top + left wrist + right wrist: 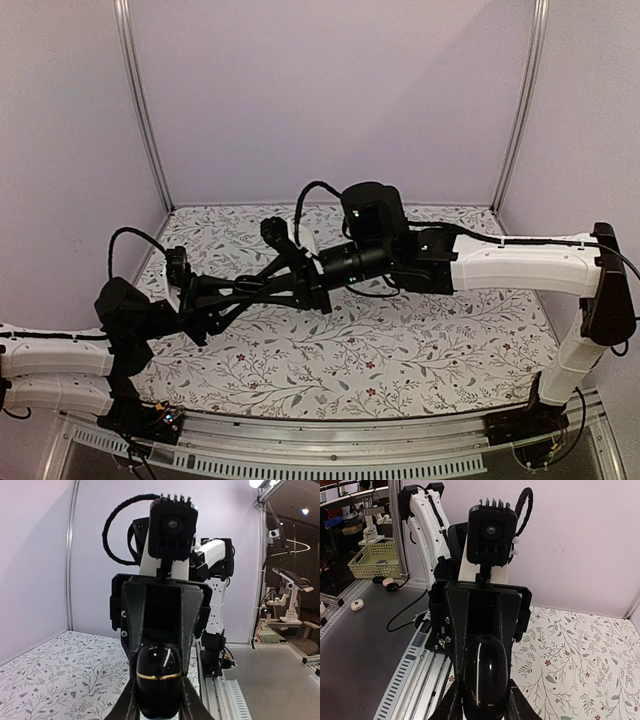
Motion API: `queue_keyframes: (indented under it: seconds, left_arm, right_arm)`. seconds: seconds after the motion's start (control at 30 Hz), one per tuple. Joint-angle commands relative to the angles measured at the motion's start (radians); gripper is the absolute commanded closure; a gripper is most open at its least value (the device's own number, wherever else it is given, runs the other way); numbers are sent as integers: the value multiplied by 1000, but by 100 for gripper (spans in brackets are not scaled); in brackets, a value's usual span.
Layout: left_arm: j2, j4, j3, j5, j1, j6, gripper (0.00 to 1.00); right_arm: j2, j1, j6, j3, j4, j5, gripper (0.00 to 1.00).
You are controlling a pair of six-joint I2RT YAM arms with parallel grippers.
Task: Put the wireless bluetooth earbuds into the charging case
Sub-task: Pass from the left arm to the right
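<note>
A glossy black pebble-shaped charging case with a thin gold band point(159, 667) sits between the two grippers, which meet head-on above the table. My left gripper point(159, 692) is shut on its near end. My right gripper point(487, 695) is shut on the same black case point(487, 670) from the other side. In the top view the left gripper point(245, 293) and the right gripper point(235, 296) overlap at mid-table, and the case shows between their fingers. The lid looks closed. No earbuds show in any view.
The table has a floral cloth point(400, 350), pale walls on three sides, and metal posts point(145, 110) at the back corners. A slotted rail point(330, 450) runs along the near edge. The right arm's base point(215, 645) stands at the table's edge.
</note>
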Motion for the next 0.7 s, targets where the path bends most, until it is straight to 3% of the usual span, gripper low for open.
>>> queue_keyframes:
  seconds: [0.0, 0.33, 0.67]
  left_arm:
    - [1, 36, 14, 25, 5, 17, 100]
    - [-12, -16, 22, -28, 3, 27, 100]
    - [-27, -102, 32, -103, 6, 30, 59]
  right_arm:
    - [-39, -16, 33, -3, 1, -48, 76]
    - [-50, -23, 55, -16, 7, -31, 96]
    - [-95, -82, 136, -93, 105, -53, 100]
